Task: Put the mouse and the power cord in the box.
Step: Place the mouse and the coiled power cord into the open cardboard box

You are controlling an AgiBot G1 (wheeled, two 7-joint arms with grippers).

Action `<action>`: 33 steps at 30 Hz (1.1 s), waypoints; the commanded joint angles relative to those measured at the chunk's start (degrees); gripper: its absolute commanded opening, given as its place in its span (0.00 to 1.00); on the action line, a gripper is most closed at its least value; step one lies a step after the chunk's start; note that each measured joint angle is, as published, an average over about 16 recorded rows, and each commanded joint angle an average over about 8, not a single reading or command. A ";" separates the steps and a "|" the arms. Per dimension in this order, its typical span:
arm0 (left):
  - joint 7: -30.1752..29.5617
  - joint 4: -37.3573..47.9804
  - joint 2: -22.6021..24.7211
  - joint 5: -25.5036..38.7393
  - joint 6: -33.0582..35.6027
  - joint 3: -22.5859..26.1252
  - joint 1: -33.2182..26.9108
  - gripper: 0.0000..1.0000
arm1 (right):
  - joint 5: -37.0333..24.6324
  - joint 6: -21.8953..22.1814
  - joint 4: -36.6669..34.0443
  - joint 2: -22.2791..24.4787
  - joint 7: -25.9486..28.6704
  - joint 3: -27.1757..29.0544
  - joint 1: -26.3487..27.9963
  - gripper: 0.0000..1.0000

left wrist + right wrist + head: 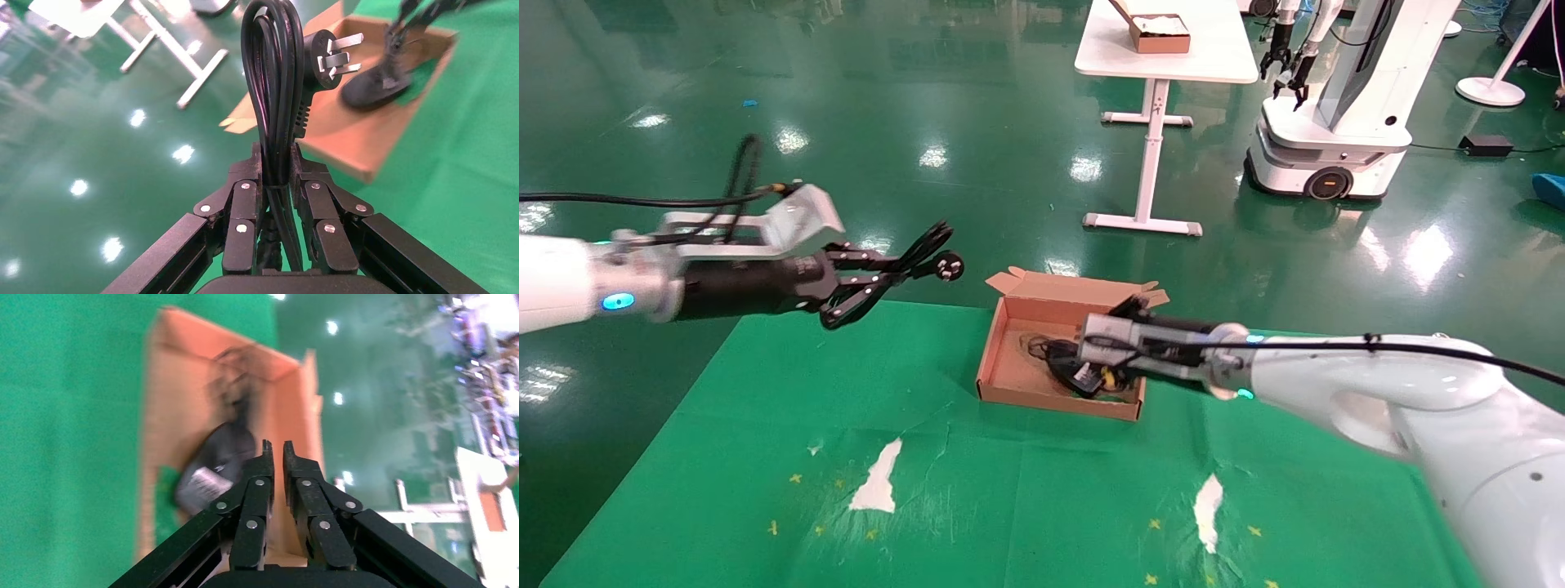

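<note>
A glossy green floor surrounds a green cloth-covered table (764,425), with a white desk and another robot at about one o'clock in the background of the head view. The box (1009,384) sits open near the cloth's far edge, its flap standing up at the back. The mouse (1068,369) lies inside it, tipped on its side with its thin cable looped toward the box's left wall.

The right gripper (1101,377) hovers over the box's back right part, just above the mouse, its fingers nearly together and holding nothing.

The left gripper (891,273) hangs in the air above the cloth's far left edge, its fingers pinched tight on the bundled loops of the power cord (272,79). The cord's long axis runs straight out past the fingertips, plug (950,265) foremost.

From the plug, the box lies at about four o'clock in the head view, and lower. The left arm probably needs to carry the cord that way and down, and the right gripper stands over part of the opening.
</note>
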 commanded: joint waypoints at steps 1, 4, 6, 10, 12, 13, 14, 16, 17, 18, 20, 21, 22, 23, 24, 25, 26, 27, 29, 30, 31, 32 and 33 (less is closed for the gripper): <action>1.00 -0.22 1.48 0.49 -3.07 0.31 0.36 0.00 | 1.23 0.77 -0.11 0.05 -0.31 0.45 -0.14 1.00; 2.24 -0.26 5.68 1.48 -9.83 0.96 1.80 0.00 | 1.98 2.64 -1.00 0.74 -2.51 0.91 0.97 1.00; 2.78 -0.44 8.52 2.01 -13.63 1.34 3.14 0.00 | 2.03 3.92 -1.66 1.49 -4.35 1.04 2.37 1.00; 2.83 -3.56 12.31 2.40 -15.72 2.25 6.64 0.00 | 1.49 3.98 -2.23 4.45 -8.56 0.96 6.65 1.00; 2.29 -6.50 12.98 2.36 -14.14 3.12 8.39 0.00 | 1.35 1.51 -1.94 6.81 -10.40 0.92 8.95 1.00; 1.87 -8.26 13.09 2.29 -12.99 3.73 9.18 0.00 | 1.39 -0.63 -1.61 8.26 -11.21 0.94 10.06 1.00; 1.46 -10.13 13.15 2.30 -11.84 4.50 9.88 0.00 | 1.53 -3.43 -1.17 9.86 -11.94 0.99 11.13 1.00; 0.60 -13.76 13.20 2.46 -10.25 6.47 10.90 0.00 | 2.07 -10.09 -0.27 13.30 -13.00 1.19 12.97 1.00; 0.05 -15.54 13.23 2.49 -9.85 7.58 11.31 0.00 | 2.38 -13.45 0.16 15.11 -13.38 1.32 13.86 1.00; -0.57 -17.19 13.26 2.47 -9.77 8.70 11.62 0.00 | 2.67 -16.55 0.54 16.80 -13.63 1.44 14.64 1.00; -1.90 -20.52 13.33 2.43 -10.45 11.26 12.09 0.00 | 3.10 -22.14 1.28 20.06 -13.83 1.59 16.16 1.00; -2.56 -22.07 13.36 2.40 -11.13 12.59 12.24 0.00 | 3.22 -24.29 1.58 21.49 -13.77 1.63 16.82 1.00; -3.28 -23.59 13.39 2.35 -12.02 14.01 12.34 0.00 | 3.22 -25.91 1.87 22.82 -13.57 1.62 17.44 1.00; -4.06 -25.01 13.42 2.28 -13.08 15.46 12.39 0.00 | 3.13 -27.08 2.19 24.03 -13.25 1.56 18.02 1.00; -4.91 -26.27 13.44 2.18 -14.30 16.91 12.36 0.00 | 2.96 -28.01 2.60 25.11 -12.81 1.46 18.49 1.00; -5.82 -27.41 13.46 2.07 -15.65 18.36 12.26 0.00 | 2.76 -28.87 3.10 26.13 -12.28 1.33 18.89 1.00; -6.79 -28.43 13.47 1.96 -17.08 19.80 12.10 0.01 | 2.55 -29.70 3.68 27.12 -11.66 1.19 19.22 1.00; -7.81 -29.25 13.49 1.82 -18.56 21.16 11.88 0.05 | 2.35 -30.41 4.33 28.00 -10.99 1.05 19.44 1.00; -10.18 -30.50 13.51 1.47 -21.74 23.84 11.24 0.30 | 1.95 -31.57 5.91 29.70 -9.44 0.78 19.66 1.00; -11.48 -30.91 13.51 1.27 -23.29 25.13 10.88 0.42 | 1.80 -31.99 6.82 30.47 -8.59 0.68 19.64 1.00; -12.81 -31.24 13.51 1.07 -24.75 26.39 10.53 0.55 | 1.70 -32.32 7.80 31.20 -7.74 0.61 19.54 1.00; -14.09 -31.51 13.51 0.87 -26.03 27.59 10.20 0.67 | 1.64 -32.53 8.82 31.85 -6.92 0.56 19.36 1.00; -15.37 -31.74 13.51 0.67 -27.19 28.77 9.89 0.80 | 1.60 -32.64 9.89 32.45 -6.10 0.53 19.13 1.00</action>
